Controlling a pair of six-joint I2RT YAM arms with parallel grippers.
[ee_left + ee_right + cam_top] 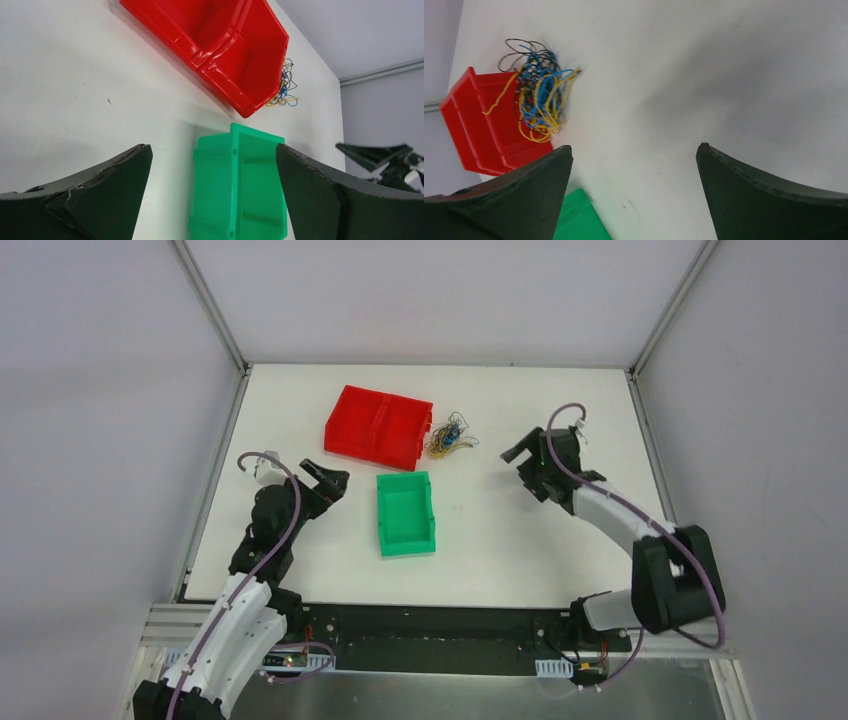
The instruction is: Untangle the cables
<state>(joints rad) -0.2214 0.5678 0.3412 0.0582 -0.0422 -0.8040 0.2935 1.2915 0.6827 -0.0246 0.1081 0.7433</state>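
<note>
Surface: white table [520, 540] boxed in by plain pale walls, with aluminium posts [210, 305] running up at the back corners.
Red bin: red plastic double bin [370, 450], two compartments side by side, sitting slanted toward the back of the table. The left wrist view looks right into it, and all I get is bare red floor in both halves.
Green bin: smaller green bin [408, 543], single compartment, just in front of the red one. They look near but not touching from the top view. Inside it's plain green floor.
Cables: the cables [449, 435] are one small tangle of yellow-orange, blue and dark wires. It lies on the table right up against the red bin's right end, outside the bin. A few dark loops stick out on its far side. In the right wrist view a yellow strand crosses in front of the red wall, but I can't tell if it touches.
Left gripper: left gripper [330, 478] is just left of the green bin, jaws spread wide with nothing gripped. Its wrist camera frames the green bin between the fingers.
Right gripper: right gripper [522, 468] sits off to the right of the tangle, apart from it. Jaws are also spread wide, gripping nothing.
Arm wiring: thick purple cables [563, 407] run along both arms.
</note>
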